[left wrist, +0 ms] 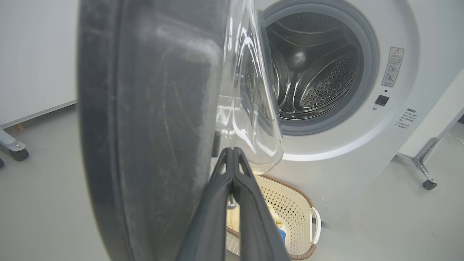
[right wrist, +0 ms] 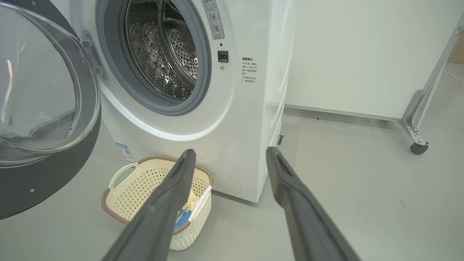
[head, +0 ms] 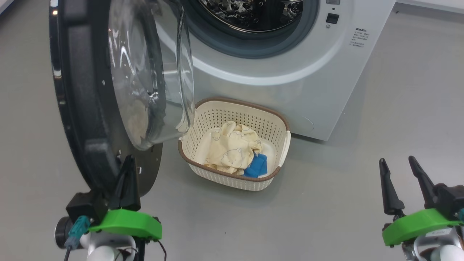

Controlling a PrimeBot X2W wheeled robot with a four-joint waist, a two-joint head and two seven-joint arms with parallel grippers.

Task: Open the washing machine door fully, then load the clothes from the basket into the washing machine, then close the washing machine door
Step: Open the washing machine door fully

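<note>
Washer point(head: 275, 72) at the back, white, mouth uncovered, drum bare as far as visible. Door point(head: 83, 90) swung well out on the left, glass bowl turned toward the opening and overhanging the basket's left corner. Basket point(head: 237, 107) on the floor just before the washer front, clothes point(head: 230, 148) heaped inside: a yellow bundle, a blue piece beside it. Left gripper point(head: 128, 161) pinched shut on nothing, tips up by the door's lower inner face; contact uncertain. Right gripper point(head: 396, 161) spread wide, empty, well right of the basket. Probably the tail of the door-opening step. Next, likely: push the door wider if short of full, then reach down into the basket for the bundle.
</note>
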